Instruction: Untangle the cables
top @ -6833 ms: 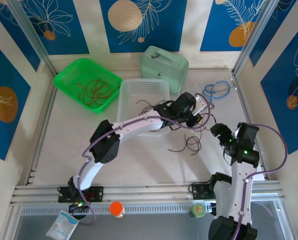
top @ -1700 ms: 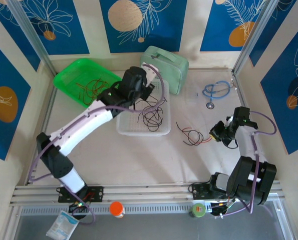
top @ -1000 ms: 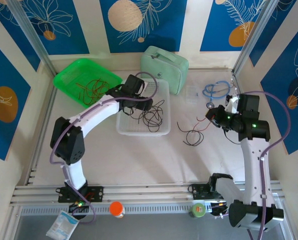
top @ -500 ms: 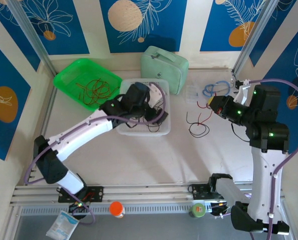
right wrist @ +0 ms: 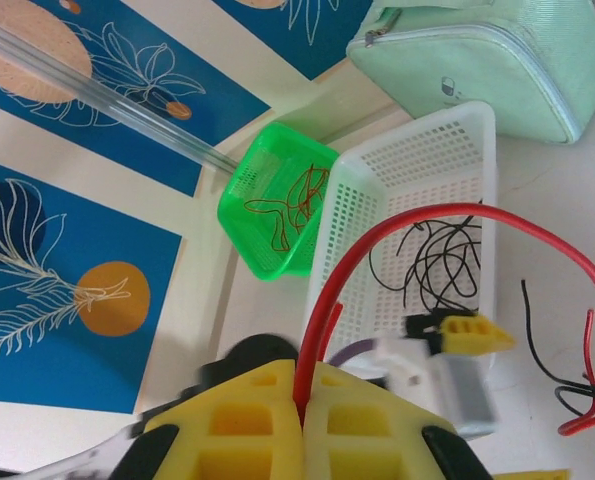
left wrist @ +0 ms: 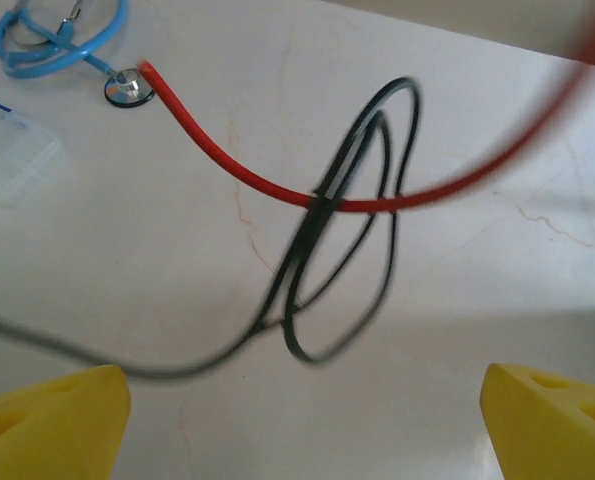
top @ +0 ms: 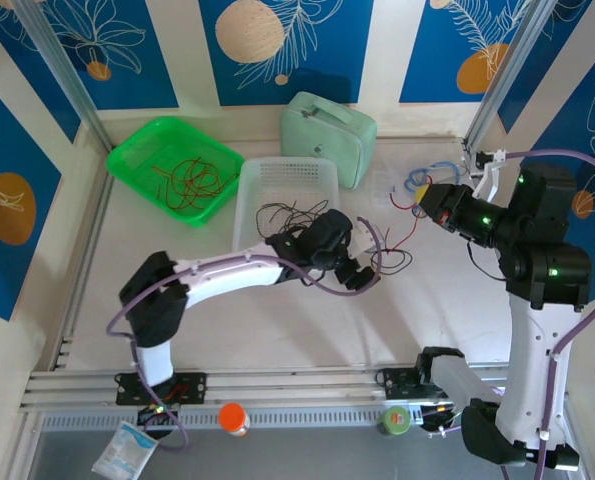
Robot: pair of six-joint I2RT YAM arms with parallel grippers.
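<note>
Swinging clear of the white plastic mesh basket (top: pixel 287 161) they were reaching into half a second earlier, the left arm's fingers (top: pixel 357 272) are now hovering over the pale marble-patterned desk (top: pixel 277 320) just to the basket's right, spreading wide and holding nothing. At the desk's right side the right arm's fingers (right wrist: pixel 267 420), lifted higher than before, are pressing tightly together on one end of a thin red wire (right wrist: pixel 457 212), which is arching up from between them and curving back down toward the desk.

Beneath the left arm's fingers a thin black wire (left wrist: pixel 377 200) is lying in loose loops on the desk. The left wrist view is showing the red wire crossing over it, though whether the two are touching cannot be told. More thin black wires (top: pixel 279 215) are curling inside the white basket, while a bunch of reddish-brown wires (top: pixel 189 180) is resting in the bright green plastic tray (top: pixel 137 145) sitting to the basket's left at the back of the desk.

A mint-green zipped case (top: pixel 329 125) is standing just behind the basket. A light-blue coiled stethoscope (top: pixel 432 175) and a small clear plastic box (left wrist: pixel 12 160) are lying near the back right corner, close to the red wire's free end.
</note>
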